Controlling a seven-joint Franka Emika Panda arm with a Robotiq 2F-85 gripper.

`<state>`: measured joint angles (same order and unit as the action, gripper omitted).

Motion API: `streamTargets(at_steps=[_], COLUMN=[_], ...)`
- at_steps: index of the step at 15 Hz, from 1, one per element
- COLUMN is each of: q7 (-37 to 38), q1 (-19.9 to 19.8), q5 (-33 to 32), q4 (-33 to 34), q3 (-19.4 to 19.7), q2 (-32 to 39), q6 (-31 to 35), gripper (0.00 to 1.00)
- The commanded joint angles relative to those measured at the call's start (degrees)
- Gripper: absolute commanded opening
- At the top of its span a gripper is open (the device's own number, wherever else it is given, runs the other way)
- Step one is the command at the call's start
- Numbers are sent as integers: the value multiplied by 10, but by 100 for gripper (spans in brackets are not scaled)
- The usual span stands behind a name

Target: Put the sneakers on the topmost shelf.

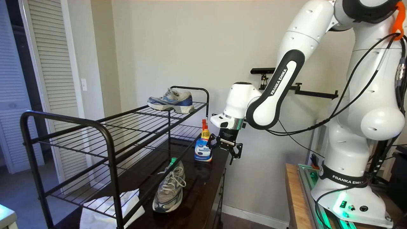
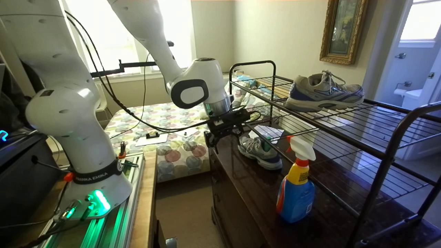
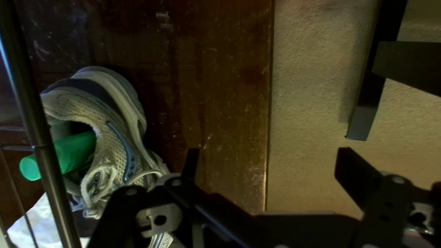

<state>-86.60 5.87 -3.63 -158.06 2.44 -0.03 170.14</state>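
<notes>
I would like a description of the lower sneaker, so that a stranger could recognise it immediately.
Find the black wire rack, then look down to the dark dresser top below. There, near the spray bottle, sits the grey lace-up sneaker. Unlike the other sneaker, higher up on the rack, it has a green object sticking out of its opening.

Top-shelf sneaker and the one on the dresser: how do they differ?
The upper sneaker rests on the topmost shelf, the lower sneaker on the dresser. The upper points across the shelf, the lower roughly along the dresser. A green object pokes from the lower's opening; the upper shows none. Both are greyish, laced, sole down.
</notes>
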Motion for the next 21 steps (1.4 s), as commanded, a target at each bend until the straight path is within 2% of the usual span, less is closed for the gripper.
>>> streamTargets(at_steps=[1,4,5,7,10,12,15,16,21], q7=[-56,-86,-83,-71,-112,-115,-110,-84,-70], q1=[13,-14,-20,4,65,68,79,102,158], q5=[95,137,128,90,122,130,123,91,86], q4=[0,9,9,3,18,37,62,70,110], q3=[-34,-99,-111,-71,15,25,26,51,84], q2=[55,88,97,112,145,173,209,222,267], q6=[91,126,142,194,269,296,293,293,302], gripper=[100,100,100,100,100,100,100,100,100])
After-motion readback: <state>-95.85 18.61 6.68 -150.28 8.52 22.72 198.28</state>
